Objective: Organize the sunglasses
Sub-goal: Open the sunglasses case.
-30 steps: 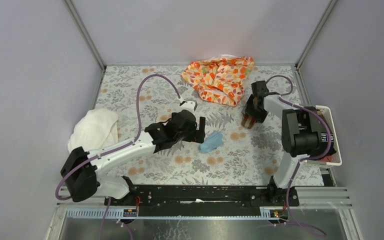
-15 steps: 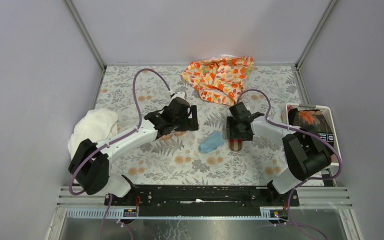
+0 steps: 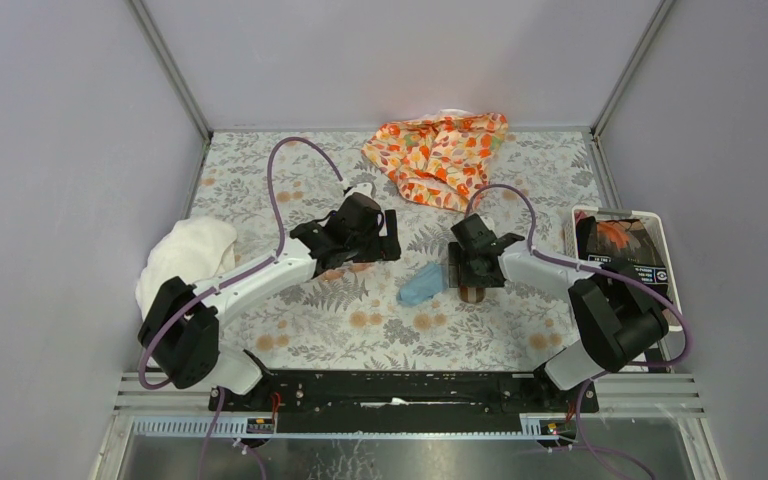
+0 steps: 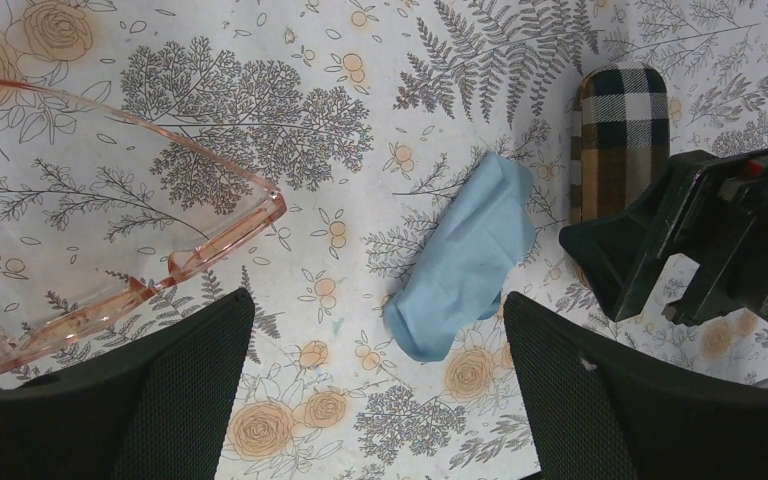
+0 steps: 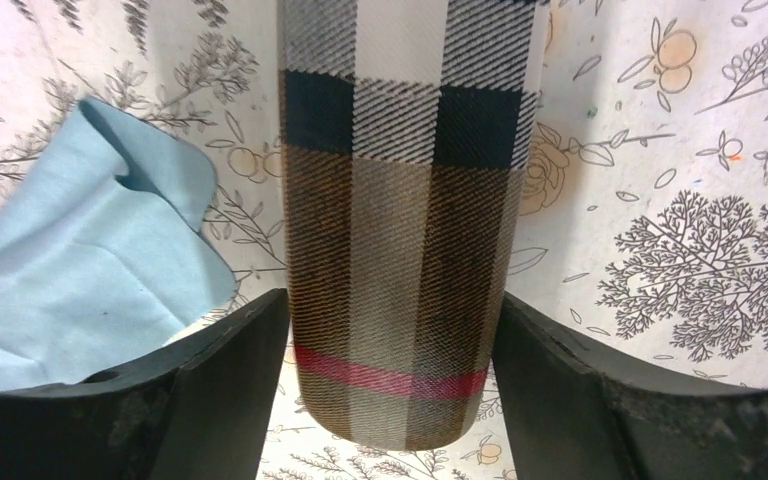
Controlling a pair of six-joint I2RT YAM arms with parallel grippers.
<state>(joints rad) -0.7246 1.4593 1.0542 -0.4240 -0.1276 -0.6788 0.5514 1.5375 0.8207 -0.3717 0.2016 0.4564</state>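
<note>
Left wrist view | sunglasses (image 4: 230, 225) lie view-left of wide-open, empty left gripper (image 4: 375, 300), nearer arm; front bar diagonal | right gripper (image 5: 390, 300) straddles plaid case (image 5: 400, 150), grip unclear.

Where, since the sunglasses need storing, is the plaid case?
In the top view the plaid case lies right of centre, between the right gripper's fingers, just right of the blue cloth.
</note>
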